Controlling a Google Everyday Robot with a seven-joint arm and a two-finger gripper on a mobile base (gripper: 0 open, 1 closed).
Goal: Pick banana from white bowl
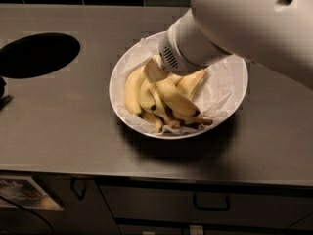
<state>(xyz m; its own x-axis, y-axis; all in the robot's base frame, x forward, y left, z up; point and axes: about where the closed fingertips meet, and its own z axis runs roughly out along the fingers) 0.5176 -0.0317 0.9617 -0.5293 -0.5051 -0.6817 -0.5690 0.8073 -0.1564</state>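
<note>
The white bowl (230,89), lined with crinkled white paper, stands on the steel counter at centre. Several yellow bananas lie bunched in its left and front part. A long curved banana (177,102) with a dark tip runs across the front of the bunch; I cannot tell for sure which one is longest. My gripper (154,70) reaches down from the big white arm (234,28) at the upper right. It is at the top of the bunch, touching or just above the bananas. The arm hides the bowl's far rim.
A dark round hole (38,54) is cut in the counter (58,131) at the left. A dark object (3,94) pokes in at the left edge. Cabinet drawers with a handle (211,202) run below the counter's front edge. Dark tiles line the back.
</note>
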